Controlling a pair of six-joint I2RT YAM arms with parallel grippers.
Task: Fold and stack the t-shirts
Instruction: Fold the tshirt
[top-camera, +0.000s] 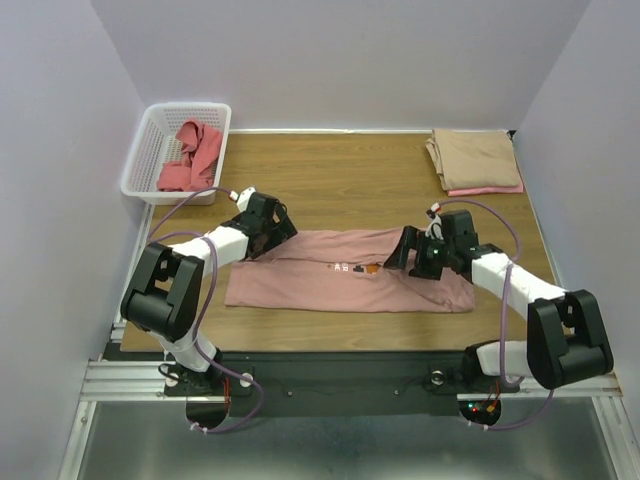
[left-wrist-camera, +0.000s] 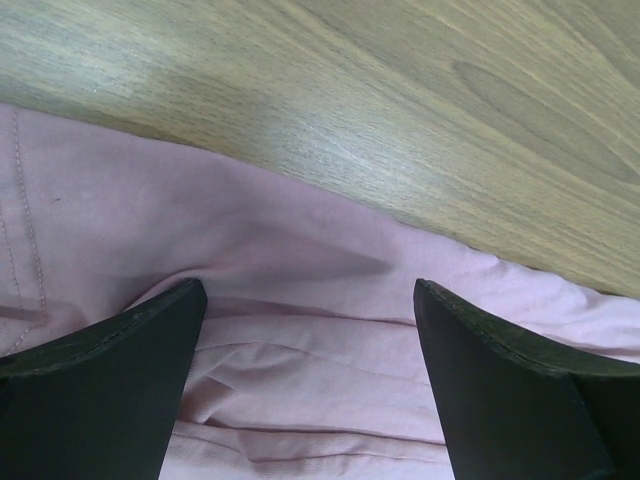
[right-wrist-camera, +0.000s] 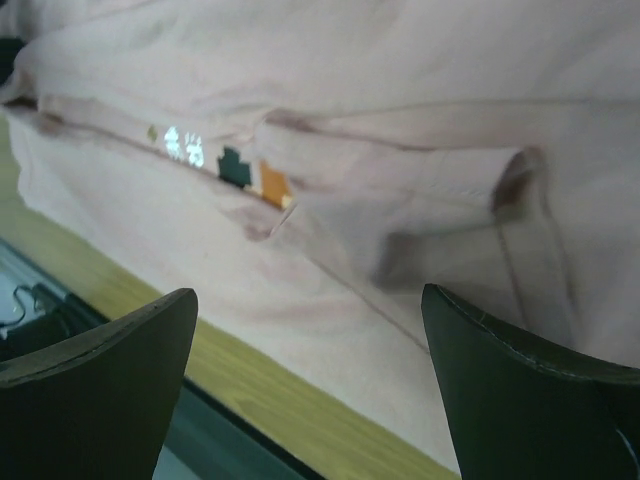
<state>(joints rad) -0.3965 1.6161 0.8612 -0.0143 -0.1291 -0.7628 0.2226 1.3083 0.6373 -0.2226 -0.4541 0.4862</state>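
Item 1: dusty pink t-shirt (top-camera: 320, 285), laid as a long horizontal band across the middle of the wooden table (top-camera: 340, 180), its far edge doubled over toward the near side. The pixel-character print (top-camera: 352, 268) shows at mid-length, partly tucked under a fold (in the right wrist view only a few small figures (right-wrist-camera: 230, 165) are visible).

Item 2: left gripper (top-camera: 280, 232), at the shirt's far left corner. Jaws spread wide, nothing between them; the fingers (left-wrist-camera: 100, 390) rest low over rumpled pink cloth, just inside its far edge, with bare wood beyond.

Item 3: right gripper (top-camera: 398, 252), over the right part of the shirt, just beside the print. Jaws likewise released and apart, poised above a creased fold, gripping nothing.

Item 4: tan t-shirt (top-camera: 475, 158), folded, at the far right corner of the table, lying on top of a folded pink tee (top-camera: 490, 190) whose near edge peeks out.

Item 5: coral-red tee (top-camera: 190, 160), crumpled inside the white lattice basket (top-camera: 150, 150) at the far left corner.
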